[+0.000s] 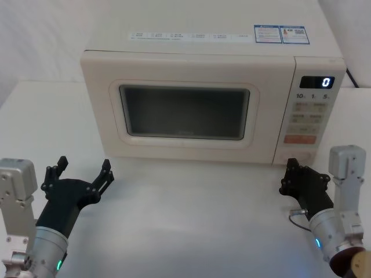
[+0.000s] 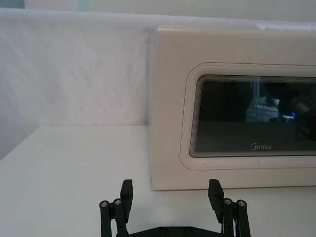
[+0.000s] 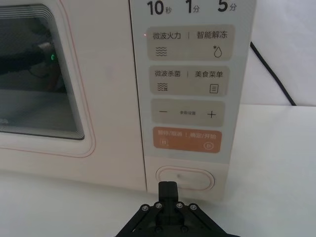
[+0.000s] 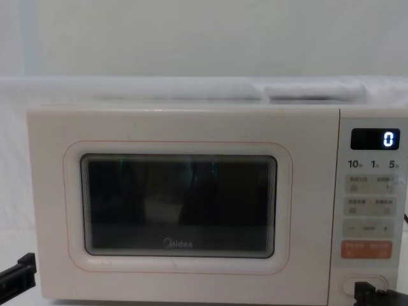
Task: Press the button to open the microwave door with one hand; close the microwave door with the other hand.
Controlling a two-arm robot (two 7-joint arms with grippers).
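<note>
The wide cream pill-shaped button (image 3: 185, 178) is faced by the closed, empty right gripper (image 3: 168, 190); the orange rectangular key (image 3: 183, 139) could be struck if aimed high.

The left gripper (image 2: 171, 195) is held wide open, empty.

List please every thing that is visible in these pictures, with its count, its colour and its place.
microwave: one, cream, at the back of the table, facing the robot.
microwave door: one, cream with a dark glass window, shut, on the microwave's left and middle part.
button: one, cream, pill-shaped, at the bottom of the control panel, under the orange key.
orange key: one, orange, just above the button.
display: one, dark, showing 0, at the top of the panel.
cable: one, black, to the right of the microwave.
table: one, white, under everything.
left gripper: one, black, open, in front of the door's left end.
right gripper: one, black, shut, close in front of the button.
</note>
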